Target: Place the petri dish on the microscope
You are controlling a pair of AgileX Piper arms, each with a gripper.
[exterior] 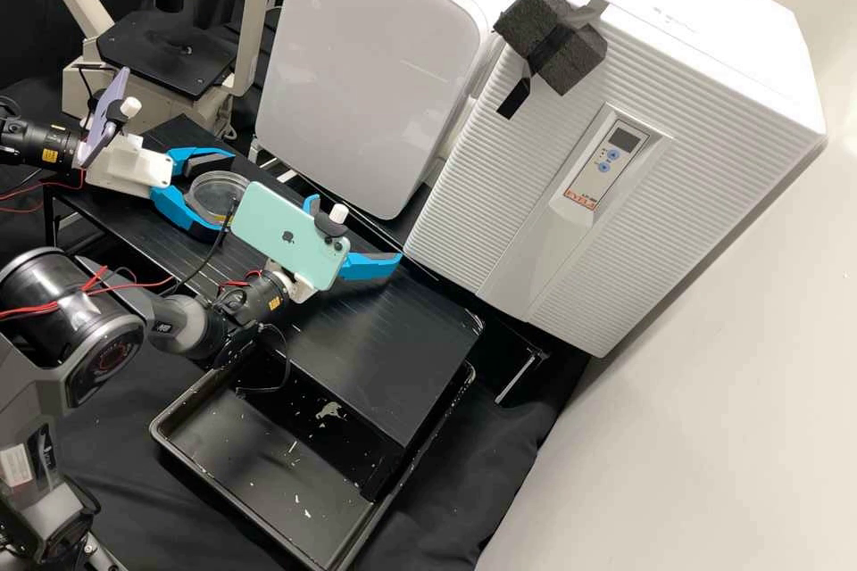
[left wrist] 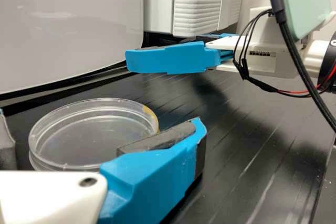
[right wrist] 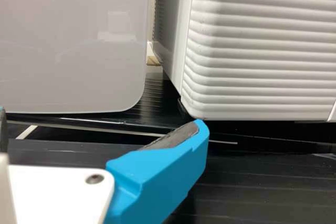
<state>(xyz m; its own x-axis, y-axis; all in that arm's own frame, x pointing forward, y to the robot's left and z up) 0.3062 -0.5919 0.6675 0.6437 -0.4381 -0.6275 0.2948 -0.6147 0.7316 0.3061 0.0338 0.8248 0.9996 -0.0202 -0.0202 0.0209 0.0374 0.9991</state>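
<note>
and here's the round, clear plastic petri dish [exterior: 217, 189] on the black ribbed tabletop [exterior: 384, 357], inside the blue-and-white left hand [exterior: 227, 195], spread; right hand [exterior: 357, 227] parted too. looks light, stiff, slippery, crackable: pinch opposite side walls [left wrist: 52, 160] gently!

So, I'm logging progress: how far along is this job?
Looks done: reaching the round, clear petri dish on the black bench. In hand: the grasp, with the blue-fingered left gripper open around it. Left: closing, lifting, placing it on the beige microscope's black stage.
</note>
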